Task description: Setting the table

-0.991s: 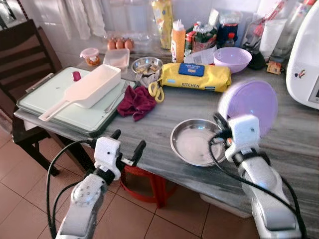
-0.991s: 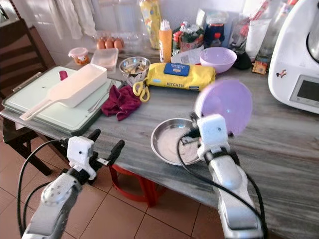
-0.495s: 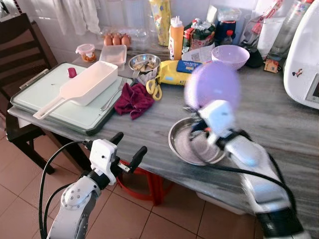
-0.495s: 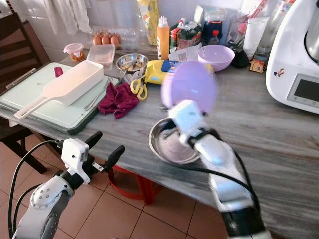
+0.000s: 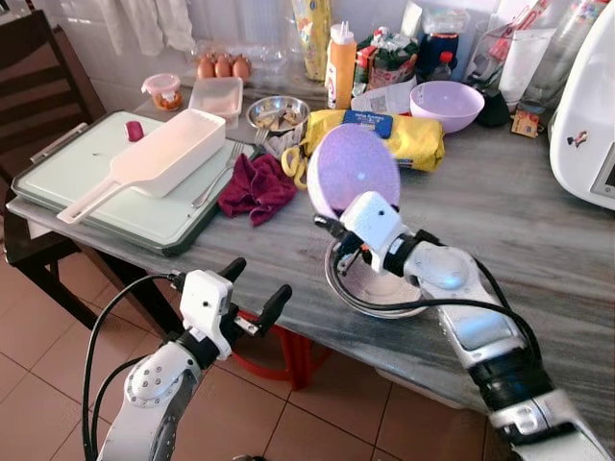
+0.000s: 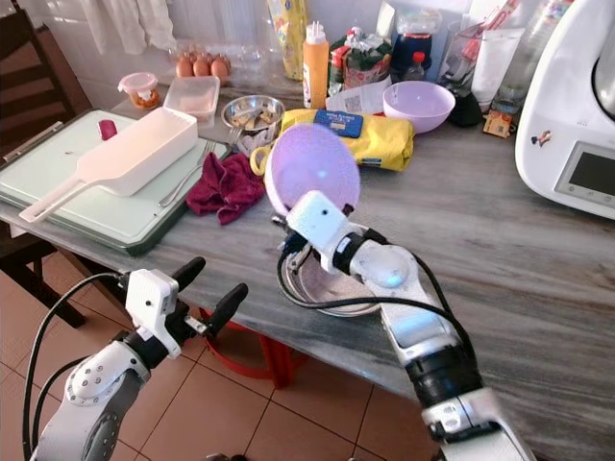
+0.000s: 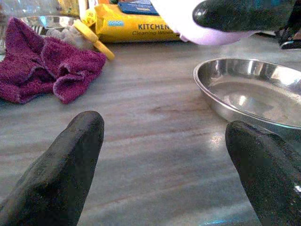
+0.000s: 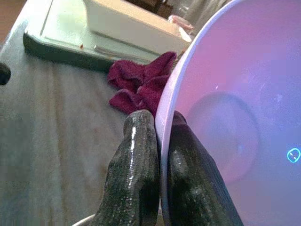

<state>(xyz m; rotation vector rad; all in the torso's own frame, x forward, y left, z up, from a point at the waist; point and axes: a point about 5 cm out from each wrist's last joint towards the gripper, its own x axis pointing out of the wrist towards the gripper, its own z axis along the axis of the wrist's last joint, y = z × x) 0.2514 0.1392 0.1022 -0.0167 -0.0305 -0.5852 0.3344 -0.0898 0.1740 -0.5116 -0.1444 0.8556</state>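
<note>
Bowl (image 5: 354, 169): pale lilac, plain. Bowl (image 5: 446, 104) at far right: same lilac.
Steel dish (image 5: 377, 286): silver, mirror sheen.
Table (image 5: 500, 206): grey, streaked wood-grain pattern.
Cloth (image 5: 257, 187): dark magenta.
Wipes pack (image 5: 415, 142): yellow, blue label.
Scissors (image 5: 294, 166): yellow handles.
Tray (image 5: 72, 180) at left: pale mint, darker green rim. Scoop (image 5: 152, 163) on it: white.
Bottle (image 5: 341, 72) at far side: orange, white cap.
Eggs (image 5: 220, 67): brown.
Floor (image 5: 43, 331): terracotta tiles.
Pincer fingers (image 8: 134, 179): black; arms silver.
</note>
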